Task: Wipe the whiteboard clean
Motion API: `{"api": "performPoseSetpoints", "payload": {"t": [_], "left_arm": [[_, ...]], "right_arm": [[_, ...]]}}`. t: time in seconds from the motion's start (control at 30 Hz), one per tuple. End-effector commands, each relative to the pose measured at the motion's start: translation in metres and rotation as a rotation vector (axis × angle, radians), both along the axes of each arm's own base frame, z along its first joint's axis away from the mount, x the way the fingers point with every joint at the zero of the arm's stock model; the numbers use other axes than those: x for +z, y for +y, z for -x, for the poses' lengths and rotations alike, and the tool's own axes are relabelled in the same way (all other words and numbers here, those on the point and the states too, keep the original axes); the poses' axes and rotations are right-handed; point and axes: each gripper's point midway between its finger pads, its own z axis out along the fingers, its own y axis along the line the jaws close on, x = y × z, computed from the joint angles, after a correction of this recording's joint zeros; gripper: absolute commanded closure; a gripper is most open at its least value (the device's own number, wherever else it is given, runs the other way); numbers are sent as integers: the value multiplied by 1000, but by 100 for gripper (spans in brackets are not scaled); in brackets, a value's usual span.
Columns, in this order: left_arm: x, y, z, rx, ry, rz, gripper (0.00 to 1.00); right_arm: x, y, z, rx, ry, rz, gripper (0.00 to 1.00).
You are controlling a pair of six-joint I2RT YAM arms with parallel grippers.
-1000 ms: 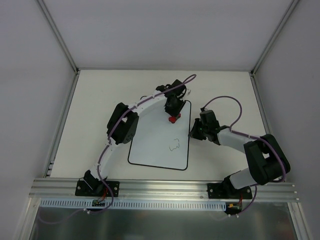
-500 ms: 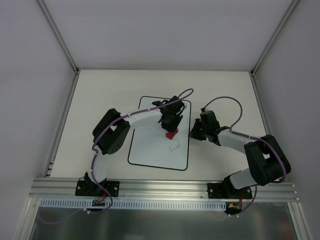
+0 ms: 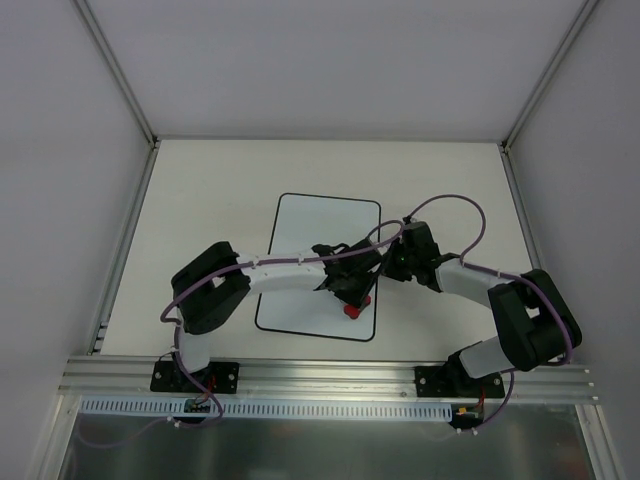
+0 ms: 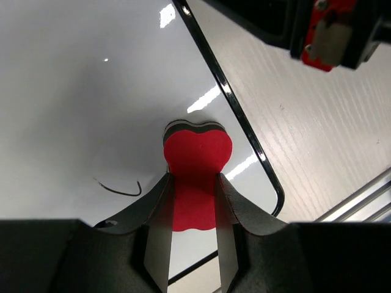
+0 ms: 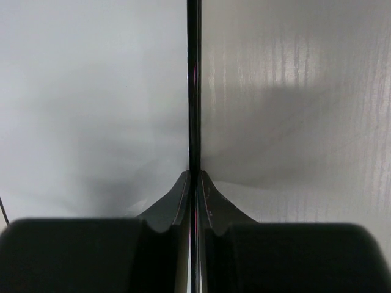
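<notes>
The whiteboard (image 3: 312, 226) lies flat on the table, white with a thin black border. My left gripper (image 3: 350, 297) is shut on the red eraser (image 3: 352, 310) and presses it on the board near its near right corner. In the left wrist view the eraser (image 4: 196, 155) sits between my fingers (image 4: 160, 207) on the board (image 4: 85, 91). A short dark stroke (image 4: 119, 190) shows to its left. My right gripper (image 3: 391, 263) is shut on the board's right edge. In the right wrist view its jaws stand closed on the black border (image 5: 193, 91).
The pale wooden table (image 3: 200, 190) is walled by white panels on three sides. An aluminium rail (image 3: 330, 375) runs along the near edge by the arm bases. In the left wrist view the right gripper's body (image 4: 324, 36) sits close by at the upper right.
My left gripper has dragged the eraser from the board's right side down towards its near right corner, across the scribble, which the top view no longer shows. The right arm has held still.
</notes>
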Motion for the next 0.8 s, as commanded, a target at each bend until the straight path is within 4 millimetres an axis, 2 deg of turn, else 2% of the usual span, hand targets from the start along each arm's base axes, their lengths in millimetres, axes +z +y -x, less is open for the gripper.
{"api": "performPoseSetpoints", "payload": {"t": [0.0, 0.1, 0.23, 0.33, 0.37, 0.53, 0.77], "left_arm": [[-50, 70, 53, 64, 198, -260, 100], [-52, 77, 43, 103, 173, -280, 100], [-51, 96, 7, 248, 186, -270, 100], [-46, 105, -10, 289, 182, -259, 100], [-43, 114, -23, 321, 151, -265, 100], [-35, 129, -34, 327, 107, -319, 100], [-46, 158, -30, 358, 94, -471, 100]], "right_arm": [[-42, -18, 38, -9, 165, 89, 92], [-44, -16, 40, -7, 174, 81, 92], [-43, -17, 40, -3, 168, 84, 92], [-43, -19, 39, -5, 162, 90, 92], [-44, -19, 40, -1, 162, 94, 92], [-44, -19, 40, 2, 161, 99, 92], [-45, -19, 38, 6, 161, 105, 92]]}}
